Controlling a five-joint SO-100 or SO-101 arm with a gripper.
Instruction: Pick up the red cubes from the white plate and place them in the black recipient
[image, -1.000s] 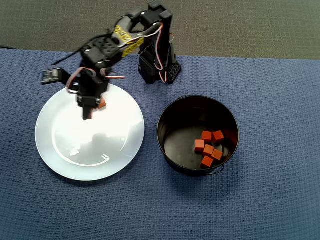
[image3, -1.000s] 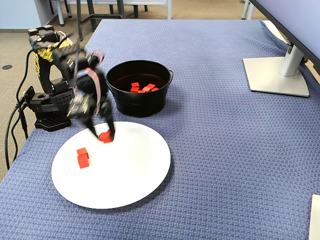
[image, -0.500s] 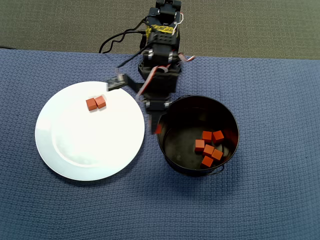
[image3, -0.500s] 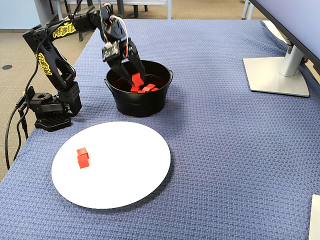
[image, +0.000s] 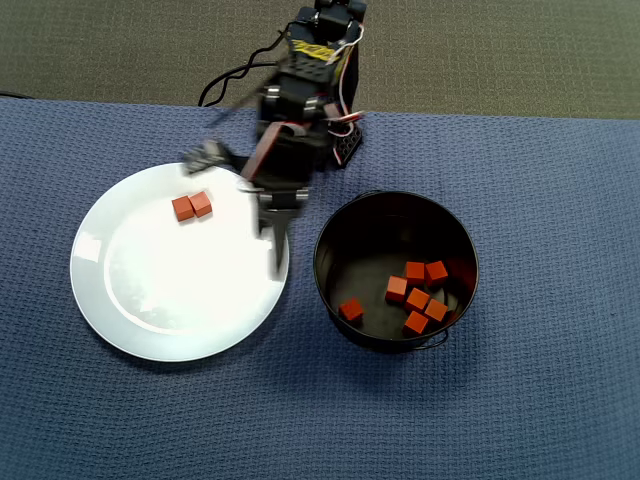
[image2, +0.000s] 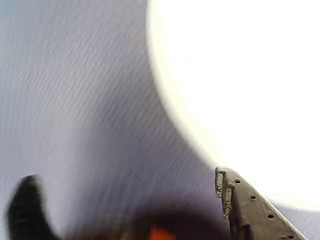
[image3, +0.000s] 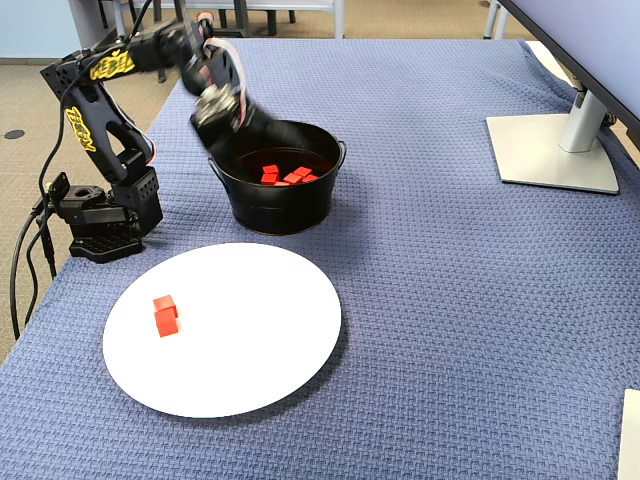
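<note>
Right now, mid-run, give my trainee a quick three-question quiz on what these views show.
1. How many red cubes lie on the white plate?
2. True or false: the tool is holding a cube.
3. In the overhead view, where does the lone cube sit in the black pot? A) apart from the others, on the plate side B) stacked on the cluster C) outside the pot

Key: 1. Two, touching each other. 2. False; nothing shows between its fingers, though motion blur hides whether it is open. 3. A.
</note>
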